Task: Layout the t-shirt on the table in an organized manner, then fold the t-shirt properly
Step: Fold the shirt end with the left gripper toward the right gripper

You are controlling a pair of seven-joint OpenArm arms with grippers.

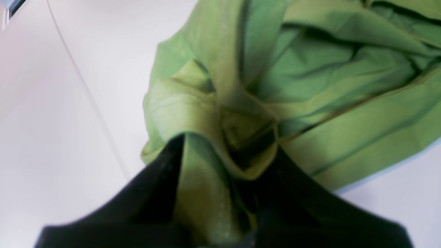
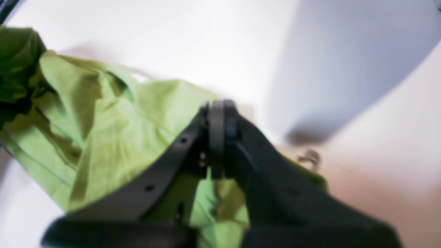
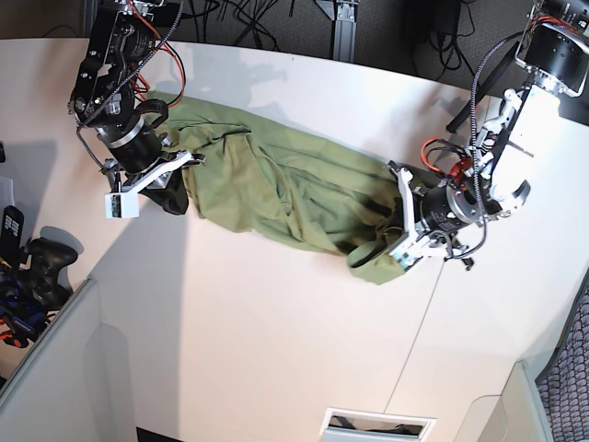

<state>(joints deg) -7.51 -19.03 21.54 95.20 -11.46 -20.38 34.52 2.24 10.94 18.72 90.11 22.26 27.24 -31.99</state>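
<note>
A wrinkled olive-green short-sleeved cotton t-shirt (image 3: 285,189) lies bunched in a long, uneven band across a large white matte tabletop (image 3: 276,341), stretched between two robot arms.

The left gripper (image 3: 398,241) has its black fingers (image 1: 155,186) pinching a thick gathered fold of the green cloth; in the left wrist view the fabric runs up between the fingers and spreads away beyond them in deep creases. A thin dark seam line (image 1: 86,93) in the tabletop runs off to one side of these fingers.

The right gripper (image 3: 164,175) sits at the opposite end of the shirt. In the right wrist view its black fingers (image 2: 217,134) are pressed together tip to tip, with the cloth spread beneath and to one side of them. Whether any fabric is caught between them cannot be told. Bare tabletop lies beyond the fingertips.

Black cables (image 3: 267,23) run behind the far curved edge of the tabletop.
</note>
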